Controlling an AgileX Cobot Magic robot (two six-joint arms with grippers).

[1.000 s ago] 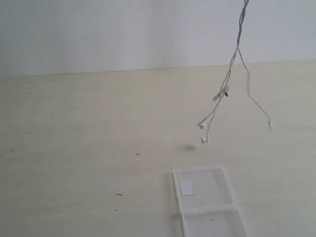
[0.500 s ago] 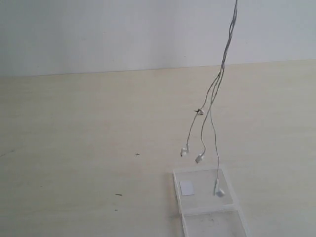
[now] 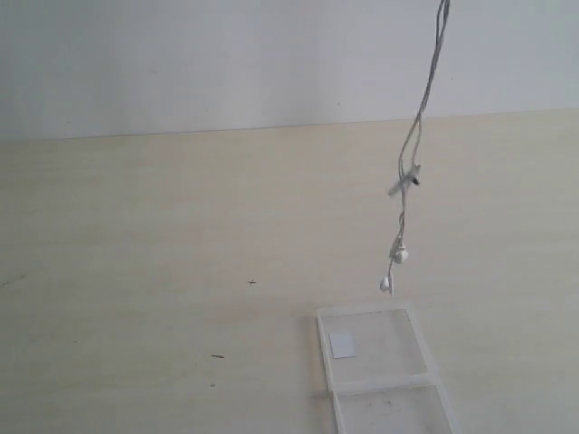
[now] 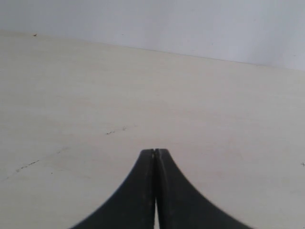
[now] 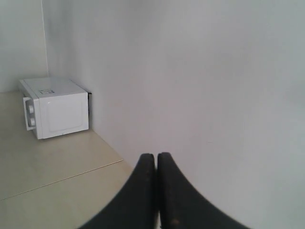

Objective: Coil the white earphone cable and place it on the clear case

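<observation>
The white earphone cable (image 3: 419, 136) hangs from above the top edge of the exterior view, on the right, its strands gathered into one line. Its inline remote (image 3: 404, 183) sticks out sideways, and two earbuds (image 3: 398, 254) dangle just above the far edge of the clear case (image 3: 380, 357). The case lies open and flat on the table, with a white sticker (image 3: 342, 344) in its far half. My right gripper (image 5: 156, 155) is shut and raised, facing a wall; the thin wire does not show between its fingers. My left gripper (image 4: 155, 151) is shut on nothing, low over bare table.
The light wooden table (image 3: 136, 271) runs back to a pale wall. A white box-like appliance (image 5: 55, 107) stands on a surface against the wall in the right wrist view. Small dark specks mark the table left of the case.
The hanging cable has swung: its ends, spread apart a second ago and then dangling over the case, are now drawn into one line, higher, above the case's far edge.
</observation>
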